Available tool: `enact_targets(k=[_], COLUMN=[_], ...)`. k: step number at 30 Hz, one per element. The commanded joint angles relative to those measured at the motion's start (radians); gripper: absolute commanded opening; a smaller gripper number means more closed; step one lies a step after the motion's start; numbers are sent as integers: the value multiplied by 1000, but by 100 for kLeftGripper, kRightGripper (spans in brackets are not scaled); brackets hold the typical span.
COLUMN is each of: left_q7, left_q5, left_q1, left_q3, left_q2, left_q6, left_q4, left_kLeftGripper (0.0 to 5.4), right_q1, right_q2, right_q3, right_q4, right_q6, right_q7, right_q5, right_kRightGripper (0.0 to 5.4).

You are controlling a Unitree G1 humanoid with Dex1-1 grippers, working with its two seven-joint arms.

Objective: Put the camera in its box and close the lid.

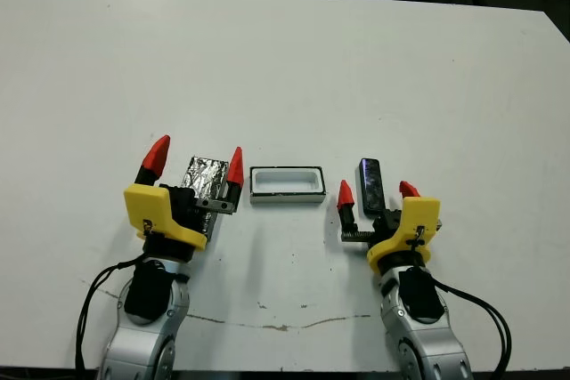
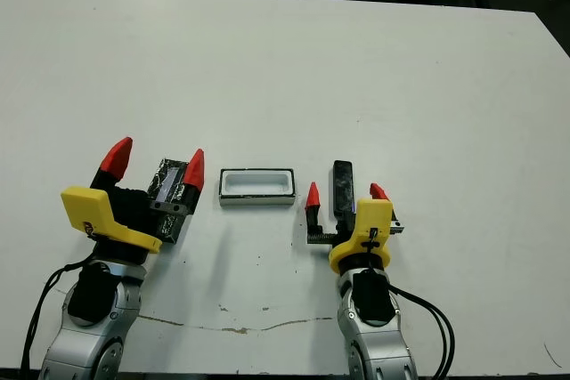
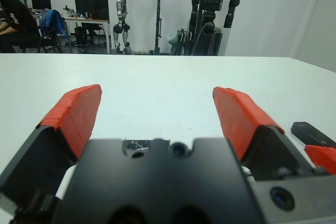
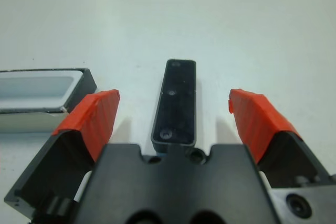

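Observation:
The box (image 1: 286, 184) is a small white-walled tray with a dark rim, open, at the table's near middle. Left of it lies the lid (image 1: 205, 177), flat and silvery speckled, under my open left gripper (image 1: 198, 159), whose red fingertips straddle it. Right of the box, the camera (image 1: 370, 185), a slim glossy black bar, lies on the table pointing away from me. My right gripper (image 1: 373, 191) stands open with the camera's near end between its fingers (image 4: 92, 120); the pads are apart from the camera's (image 4: 176, 104) sides. The box (image 4: 39, 95) shows beside it.
The white table (image 1: 285, 68) stretches bare toward its far edge. A dark scratch line (image 1: 267, 325) runs along the near edge. Beyond the table, the left wrist view shows a person (image 3: 13, 19) at a desk, robot stands and equipment (image 3: 212, 9).

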Motion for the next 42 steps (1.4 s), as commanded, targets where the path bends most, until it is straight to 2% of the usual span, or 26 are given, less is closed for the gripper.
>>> enact_targets(k=[1, 10, 14, 29, 34, 42], left_q7=[-8, -8, -5, -3, -5, -4], left_q5=[-2, 9, 5, -3, -5, -13], left_q1=[6, 5, 6, 8, 10, 12], left_q3=[-2, -7, -8, -10, -10, -10], left_q2=[8, 12, 10, 5, 5, 6], left_q6=[19, 20, 27, 31, 27, 24], left_q4=[-4, -4, -8, -12, -11, -12], left_kLeftGripper=[539, 539, 540, 540, 540, 540], right_q1=[14, 14, 13, 15, 17, 22], right_q2=[8, 14, 26, 17, 12, 5], right_q3=[-16, -22, -27, -31, -31, -33], right_q4=[-18, -45, -47, -48, -38, -29], right_q6=[46, 117, 124, 124, 104, 80], right_q7=[-11, -13, -17, -18, -17, -3], right_q5=[13, 25, 43, 55, 59, 72], right_kRightGripper=[540, 540, 497, 259, 181, 169])
